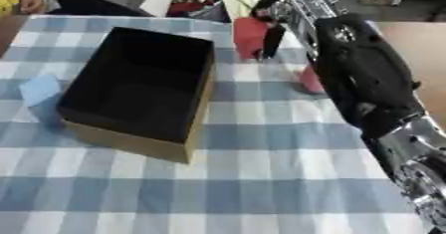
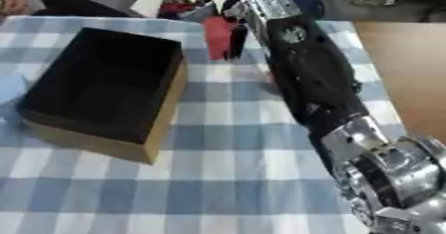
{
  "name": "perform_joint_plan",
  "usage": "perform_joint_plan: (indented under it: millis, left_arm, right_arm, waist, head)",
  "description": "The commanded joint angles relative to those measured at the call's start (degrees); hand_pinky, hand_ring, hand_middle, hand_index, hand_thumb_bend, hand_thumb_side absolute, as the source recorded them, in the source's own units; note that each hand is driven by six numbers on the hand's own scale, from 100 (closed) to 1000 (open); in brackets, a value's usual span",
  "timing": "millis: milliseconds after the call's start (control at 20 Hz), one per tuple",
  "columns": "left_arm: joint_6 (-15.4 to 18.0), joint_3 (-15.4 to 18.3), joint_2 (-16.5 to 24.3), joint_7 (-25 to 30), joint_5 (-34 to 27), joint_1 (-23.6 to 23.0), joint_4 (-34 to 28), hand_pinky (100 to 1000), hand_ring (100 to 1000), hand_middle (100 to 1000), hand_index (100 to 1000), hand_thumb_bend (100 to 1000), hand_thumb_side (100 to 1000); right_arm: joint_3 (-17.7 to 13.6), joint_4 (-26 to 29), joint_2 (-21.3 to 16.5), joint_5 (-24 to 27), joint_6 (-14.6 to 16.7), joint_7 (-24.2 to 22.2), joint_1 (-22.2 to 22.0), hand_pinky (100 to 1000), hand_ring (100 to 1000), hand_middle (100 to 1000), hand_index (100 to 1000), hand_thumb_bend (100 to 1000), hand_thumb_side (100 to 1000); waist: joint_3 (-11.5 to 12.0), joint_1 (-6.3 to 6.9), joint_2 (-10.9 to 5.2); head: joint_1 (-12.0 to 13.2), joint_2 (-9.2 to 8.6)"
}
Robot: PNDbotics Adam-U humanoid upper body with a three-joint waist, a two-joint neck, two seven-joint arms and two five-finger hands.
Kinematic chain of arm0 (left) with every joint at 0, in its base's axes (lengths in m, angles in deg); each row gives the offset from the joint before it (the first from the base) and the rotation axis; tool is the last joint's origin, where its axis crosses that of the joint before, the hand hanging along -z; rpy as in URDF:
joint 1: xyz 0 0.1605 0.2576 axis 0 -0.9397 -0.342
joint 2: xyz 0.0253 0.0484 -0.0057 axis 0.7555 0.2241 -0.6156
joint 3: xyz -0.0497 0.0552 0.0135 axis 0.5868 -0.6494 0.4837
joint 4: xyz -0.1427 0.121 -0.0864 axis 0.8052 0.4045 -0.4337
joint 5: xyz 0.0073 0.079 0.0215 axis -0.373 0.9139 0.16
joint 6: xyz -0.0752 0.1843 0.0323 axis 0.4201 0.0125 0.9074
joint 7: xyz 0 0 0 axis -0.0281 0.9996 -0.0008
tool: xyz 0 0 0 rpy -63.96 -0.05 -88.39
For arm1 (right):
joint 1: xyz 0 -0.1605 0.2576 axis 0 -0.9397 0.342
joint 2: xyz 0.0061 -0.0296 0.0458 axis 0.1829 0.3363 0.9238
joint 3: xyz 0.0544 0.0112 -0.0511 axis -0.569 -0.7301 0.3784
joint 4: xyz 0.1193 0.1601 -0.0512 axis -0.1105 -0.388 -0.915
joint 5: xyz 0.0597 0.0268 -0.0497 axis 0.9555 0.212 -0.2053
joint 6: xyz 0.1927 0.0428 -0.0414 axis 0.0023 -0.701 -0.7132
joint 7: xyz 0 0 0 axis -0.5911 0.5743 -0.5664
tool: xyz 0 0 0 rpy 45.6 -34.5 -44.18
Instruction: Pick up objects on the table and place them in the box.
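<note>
Nearest the camera, my right arm (image 2: 313,83) extends across the checked tablecloth (image 1: 261,178) to a red object (image 1: 248,36) beyond the open black box (image 1: 139,86), right hand (image 1: 272,39) against it, finger state indeterminate.

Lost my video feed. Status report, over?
Right robot hand at red object, grip unclear. Left not visible. Box looks empty. Blue object beside box, nothing blocking.

An open black-lined cardboard box (image 1: 139,86) sits left of centre on the blue-and-white checked tablecloth (image 1: 261,178). A pale blue object (image 1: 41,91) lies just beside its left wall (touching or not, unclear). A red object (image 1: 250,36) stands at upper centre, right of the box, with the robot's right hand (image 1: 277,16) at it.
</note>
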Motion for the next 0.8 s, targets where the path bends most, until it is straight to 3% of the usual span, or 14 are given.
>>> perform_joint_plan:
  millis: [50, 300, 350, 400, 800]
  left_arm:
    - [-0.05, 0.42, 1.47, 0.06, 0.1, 0.05, -0.91, 454, 685, 621, 799, 100, 825]
    - [-0.06, 0.5, 1.59, 0.0, 0.07, -0.08, -0.91, 458, 685, 621, 799, 100, 823]
    - [-0.06, 0.51, 1.61, 0.0, 0.05, -0.06, -0.91, 459, 685, 621, 799, 100, 831]
    - [-0.04, 0.5, 1.64, 0.01, 0.02, -0.03, -0.91, 459, 685, 621, 799, 100, 822]
    - [0.06, 0.44, 1.63, 0.15, -0.29, 0.18, -0.91, 463, 684, 621, 799, 100, 821]
  right_arm:
    - [0.86, 3.3, -1.0, 3.94, 1.86, -0.15, 2.15, 907, 900, 803, 717, 100, 269]
    - [4.85, 9.02, -1.45, 12.63, 6.56, -2.19, 2.61, 907, 899, 805, 725, 100, 251]
    - [5.63, 10.24, -1.48, 14.27, 7.27, -2.71, 2.56, 907, 899, 805, 725, 100, 289]
    - [6.39, 11.32, -1.42, 15.83, 7.96, -3.24, 2.5, 906, 898, 806, 725, 100, 245]
    - [10.56, 17.71, 0.52, 24.44, 10.21, -6.89, 1.37, 909, 900, 815, 738, 100, 263]
  waist:
    - [-0.08, 0.21, -1.95]
    - [-0.5, 0.07, -2.97]
    - [-0.57, 0.05, -3.14]
    - [-0.61, 0.01, -3.33]
    - [-0.54, -0.03, -4.35]
  head:
    - [0.42, 0.66]
    - [0.36, 1.66]
    - [0.34, 1.82]
    - [0.3, 2.0]
    - [0.35, 2.67]
